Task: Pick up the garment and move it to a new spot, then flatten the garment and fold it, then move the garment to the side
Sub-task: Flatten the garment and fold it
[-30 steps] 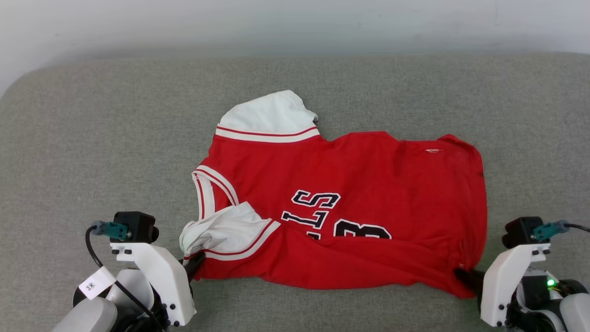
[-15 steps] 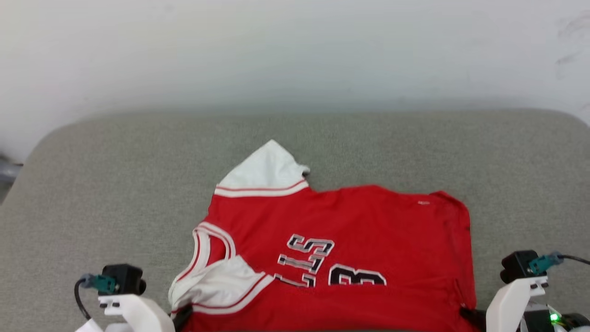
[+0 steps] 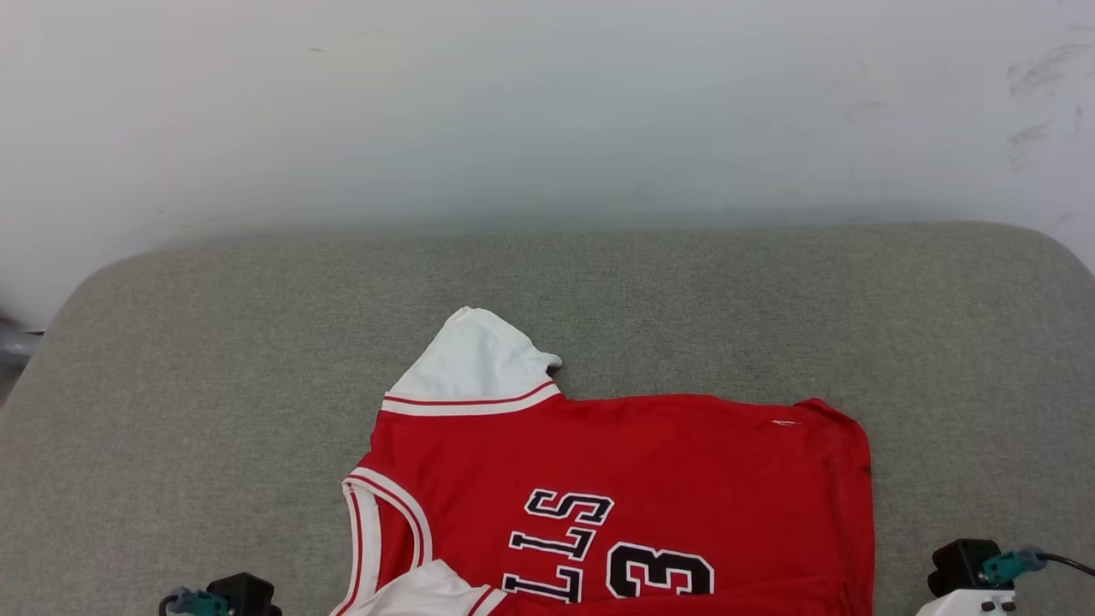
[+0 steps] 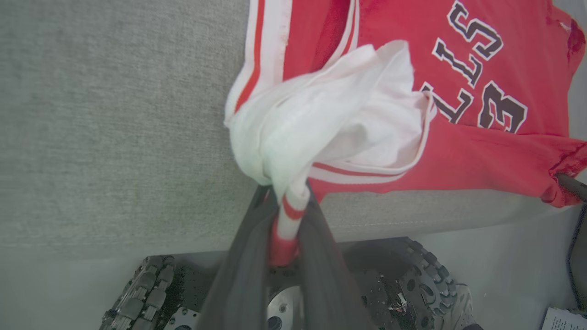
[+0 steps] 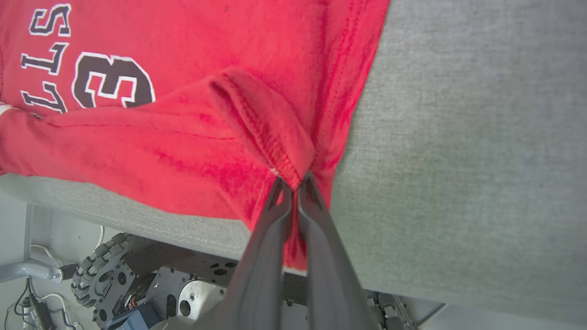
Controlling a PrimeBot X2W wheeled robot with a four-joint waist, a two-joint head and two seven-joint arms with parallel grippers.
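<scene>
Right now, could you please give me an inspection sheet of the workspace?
Surface: grey fabric pad.
Job's things: garment spread print-up, near edge reaching the pad's front edge; far white sleeve flat, near sleeve bunched.
Clutter: nothing seen.
Grippers: left gripper, jaws shut on the bunched sleeve's trim; right gripper, jaws shut on the red hem.
Cables: black cable with teal plug at the right wrist.
Surroundings: white wall behind; wheels below the pad.

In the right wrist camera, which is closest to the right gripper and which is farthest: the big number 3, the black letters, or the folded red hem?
1. Folded red hem: pinched right at the right gripper fingertips.
2. Number 3: up and to the left on the garment.
3. Black letters: farther left, near the view's edge.
</scene>
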